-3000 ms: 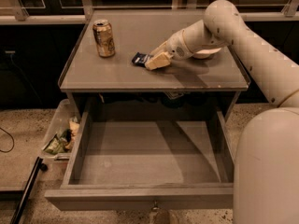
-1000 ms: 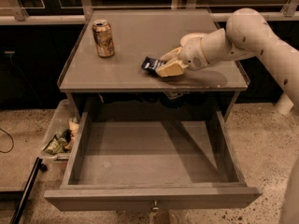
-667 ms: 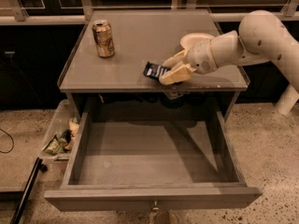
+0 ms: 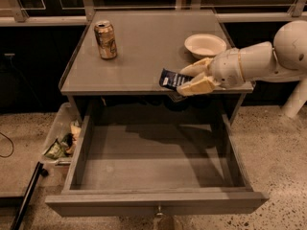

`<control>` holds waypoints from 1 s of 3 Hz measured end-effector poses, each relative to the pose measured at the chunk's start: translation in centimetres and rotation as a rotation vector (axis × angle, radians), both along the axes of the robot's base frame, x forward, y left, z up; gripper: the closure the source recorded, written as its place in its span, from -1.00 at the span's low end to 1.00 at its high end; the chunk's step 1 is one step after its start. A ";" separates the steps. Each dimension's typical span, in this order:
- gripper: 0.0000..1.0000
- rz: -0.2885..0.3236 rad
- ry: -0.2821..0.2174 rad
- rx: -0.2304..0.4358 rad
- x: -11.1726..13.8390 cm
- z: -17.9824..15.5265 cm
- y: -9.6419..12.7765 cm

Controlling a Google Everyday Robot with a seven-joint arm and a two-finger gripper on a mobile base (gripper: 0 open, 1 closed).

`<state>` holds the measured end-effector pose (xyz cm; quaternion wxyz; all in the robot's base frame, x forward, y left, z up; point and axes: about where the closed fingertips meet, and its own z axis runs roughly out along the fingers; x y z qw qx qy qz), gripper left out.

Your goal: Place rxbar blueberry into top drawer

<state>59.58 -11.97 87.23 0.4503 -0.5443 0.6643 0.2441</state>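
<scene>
The rxbar blueberry (image 4: 172, 79), a flat dark navy bar with pale lettering, is held in my gripper (image 4: 188, 78) at the table's front edge, raised above the open drawer. The two cream fingers (image 4: 197, 85) close on the bar's right end. The top drawer (image 4: 153, 202) is pulled fully out below the table, wide and shallow, with a small metal knob on its front panel. Its inside is bare.
A gold drink can (image 4: 105, 40) stands at the table's back left. A white bowl (image 4: 205, 45) sits at the back right, just behind my arm. A clear plastic bin (image 4: 60, 140) of wrappers lies on the floor to the left of the drawer.
My gripper has carried the bar from the middle of the table toward the front edge and lifted it off the surface. The drawer, can and bowl have not moved.
</scene>
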 end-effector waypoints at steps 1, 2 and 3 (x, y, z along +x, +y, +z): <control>1.00 -0.050 -0.004 -0.030 -2.8 -1.7 -2.5; 1.00 -0.104 0.043 -0.052 -5.6 -6.1 -3.9; 1.00 -0.104 0.043 -0.052 -5.6 -6.1 -3.9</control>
